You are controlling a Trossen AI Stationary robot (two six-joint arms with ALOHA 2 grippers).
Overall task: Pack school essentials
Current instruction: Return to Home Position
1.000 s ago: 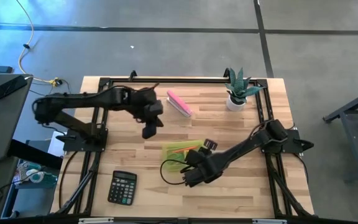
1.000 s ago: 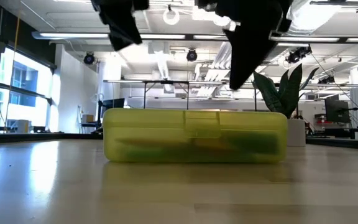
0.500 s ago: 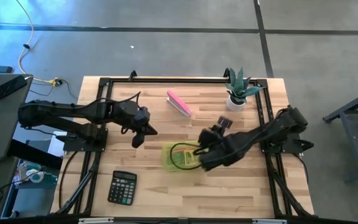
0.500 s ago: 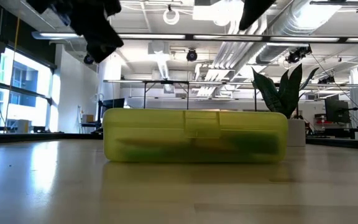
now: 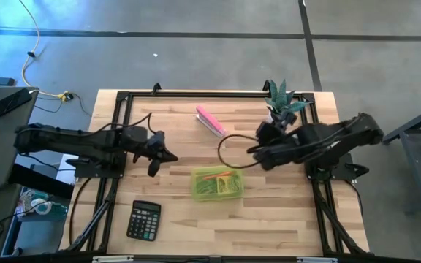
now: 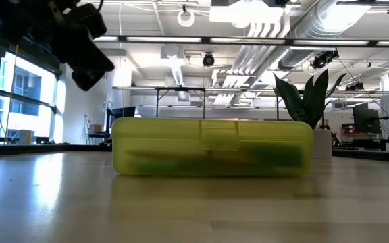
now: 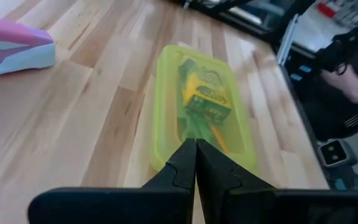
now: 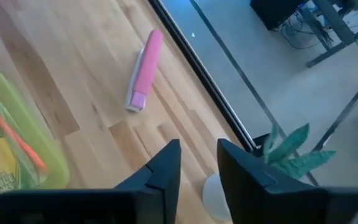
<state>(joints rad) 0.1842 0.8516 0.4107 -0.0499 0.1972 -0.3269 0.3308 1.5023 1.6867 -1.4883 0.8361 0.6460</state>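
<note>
Change: a second ago we saw the right gripper [image 8: 197, 144] low over the yellow box [image 5: 216, 184] and the left gripper [image 7: 196, 149] above the middle of the bench [image 5: 269, 219]. Both have since drawn back toward their own sides.
Left gripper: pulled to the left, well apart from the box, with its fingers pressed together and holding nothing.
Right gripper: lifted away beside the plant [image 5: 280, 106], with a narrow gap between its fingers and nothing in it. It has gone from the low view.
Box: it lies flat near the middle of the bench with the lid down and the front clasp in line.
Contents: through the clear lid we make out the crayon box [image 7: 205, 93] and an orange marker [image 8: 17, 143].
Meaning: we judge the packing done. Only the retreat of the arms to rest is left.
Left out: the pink stapler [image 5: 210, 121] lies behind the box, and the calculator [image 5: 144, 220] lies near the front left. Both are on the bare bench.
Writing: the crayon box carries print and a corner of lettering shows in the right wrist view, but we cannot read it. We see no other label or brand.
</note>
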